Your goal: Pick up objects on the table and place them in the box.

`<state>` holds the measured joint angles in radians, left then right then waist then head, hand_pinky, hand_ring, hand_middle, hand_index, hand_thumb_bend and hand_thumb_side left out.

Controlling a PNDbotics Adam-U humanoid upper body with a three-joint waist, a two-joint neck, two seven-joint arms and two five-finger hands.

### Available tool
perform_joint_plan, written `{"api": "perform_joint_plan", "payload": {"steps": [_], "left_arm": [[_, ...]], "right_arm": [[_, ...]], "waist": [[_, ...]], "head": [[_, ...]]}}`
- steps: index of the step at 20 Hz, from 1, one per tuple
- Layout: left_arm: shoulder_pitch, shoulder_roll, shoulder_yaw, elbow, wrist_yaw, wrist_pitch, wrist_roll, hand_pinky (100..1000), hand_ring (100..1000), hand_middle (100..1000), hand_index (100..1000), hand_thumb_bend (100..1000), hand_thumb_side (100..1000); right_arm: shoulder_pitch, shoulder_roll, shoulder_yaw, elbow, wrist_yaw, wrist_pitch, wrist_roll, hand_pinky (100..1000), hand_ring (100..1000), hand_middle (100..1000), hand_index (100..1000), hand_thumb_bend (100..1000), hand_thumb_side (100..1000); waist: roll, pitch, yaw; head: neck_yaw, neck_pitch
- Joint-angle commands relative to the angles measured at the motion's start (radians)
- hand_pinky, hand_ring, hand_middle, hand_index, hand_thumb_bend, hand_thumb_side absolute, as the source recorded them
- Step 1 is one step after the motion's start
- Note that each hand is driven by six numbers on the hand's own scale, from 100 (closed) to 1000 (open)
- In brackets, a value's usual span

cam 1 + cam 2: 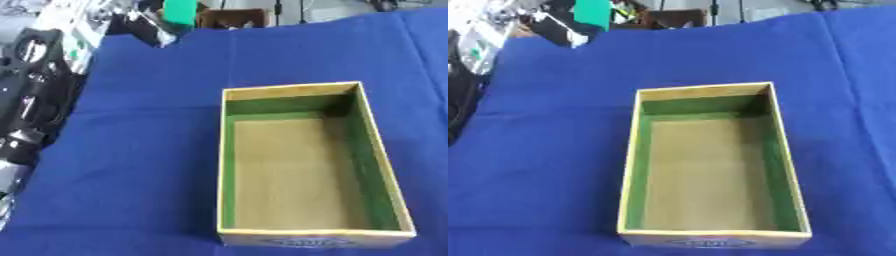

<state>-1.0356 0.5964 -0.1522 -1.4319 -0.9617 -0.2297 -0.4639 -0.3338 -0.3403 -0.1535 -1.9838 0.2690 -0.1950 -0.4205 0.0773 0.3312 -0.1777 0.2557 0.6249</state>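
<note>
A wooden box [381, 165] with green inner walls and a tan floor lies on the blue cloth, right of centre, with nothing visible inside it. My left arm [31, 95], black with silver joints, runs up the left edge toward the far left corner of the table. Its hand [150, 27] shows there as a blurred black and white shape, next to a green object [180, 12] at the cloth's far edge. The hand holds the green object. My right hand is out of sight.
The blue cloth [140, 150] covers the whole table, with open room left of and behind the box. Beyond the far edge stand a brown box-like thing [232, 19] and some dark stands on a grey floor.
</note>
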Motion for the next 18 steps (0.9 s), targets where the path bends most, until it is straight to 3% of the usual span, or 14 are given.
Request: {"api": "perform_joint_plan", "payload": {"steps": [1,5,8,18], "left_arm": [[-0.019,-0.069,-0.031,-0.127,0.036,0.008,-0.053,100,250,258,312,100,289],[0.000,-0.149,-0.092,-0.232,0.045,0.005,-0.119,100,253,260,311,100,286],[0.020,-0.179,-0.161,-0.274,0.055,-0.028,-0.170,100,260,264,314,100,289],[0.070,-0.207,-0.296,-0.219,0.064,-0.098,-0.294,100,278,275,320,100,300]], "right_arm": [[-0.008,-0.004,-0.008,-0.016,-0.009,-0.003,-0.004,735,802,670,771,100,871],[-0.009,0.000,-0.016,-0.016,-0.013,-0.007,-0.014,733,799,671,770,100,875],[-0.011,-0.001,-0.016,-0.016,-0.014,-0.010,-0.018,733,798,671,769,100,875],[-0.005,-0.002,-0.014,-0.016,-0.020,-0.013,-0.017,734,800,671,770,100,871]], "waist": [[-0.011,-0.031,0.003],[-0.018,-0.044,0.010],[-0.018,-0.051,0.015],[-0.010,-0.063,0.029]], "head": [[-0.007,0.012],[-0.018,0.017],[-0.030,0.024],[-0.086,0.055]]}}
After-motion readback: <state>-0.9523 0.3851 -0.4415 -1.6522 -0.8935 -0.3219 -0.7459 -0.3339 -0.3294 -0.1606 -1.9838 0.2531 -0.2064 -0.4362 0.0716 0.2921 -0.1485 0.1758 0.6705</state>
